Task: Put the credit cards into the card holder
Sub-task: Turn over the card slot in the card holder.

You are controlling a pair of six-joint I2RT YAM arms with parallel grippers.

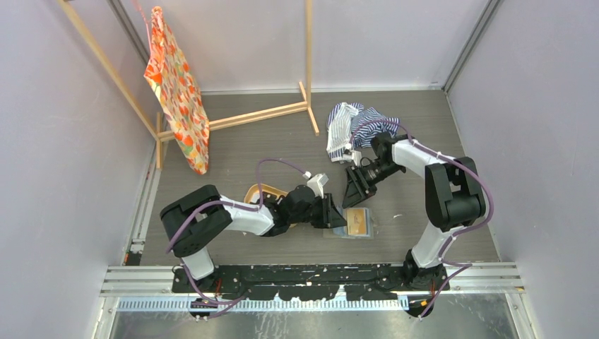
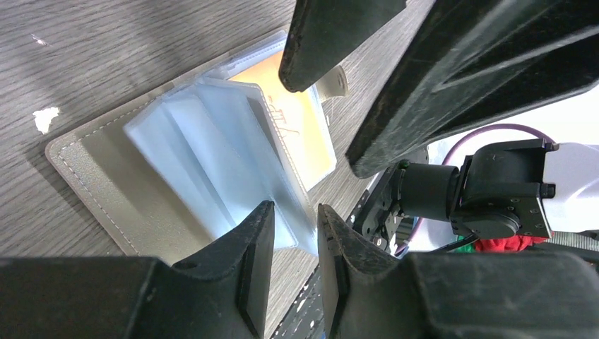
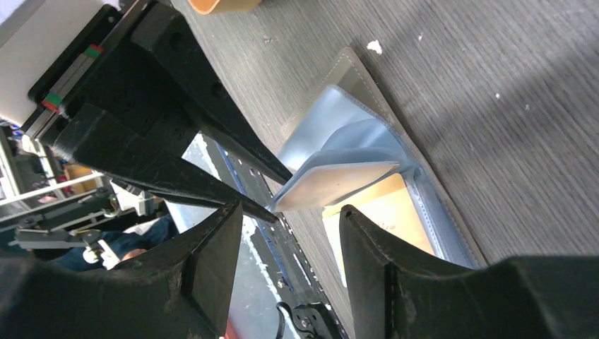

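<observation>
While the card holder (image 1: 357,224) lies spread open on the table (image 1: 438,141) just in front of the 2 arms, the left gripper (image 2: 293,233) reaches in low from the side. Its jaws are part open around the free edge of the clear plastic leaves (image 2: 212,148), not pinching them. From where I stand, that edge looks like the whole reason for its pose: the leaves are lifted and fanned off the grey cover, so the pocket beneath them is laid bare. The cover itself rests flat on the wood, stitched edge outward, and serves as the base.

1 orange card (image 2: 300,120) sits flat under the plastic on the half away from the left arm, so that part of the job looks done. The lifted leaf has a tan tint in the right wrist view, but I cannot tell whether a card is inside it.

The right gripper (image 3: 291,219) hangs just above the holder, pointing down at the raised leaf. Its jaws stand apart with nothing between them, so I judge it free to fetch another card. An orange tray (image 1: 253,192) shows near the left arm, partly hidden by it, and I cannot see any loose cards from here
</observation>
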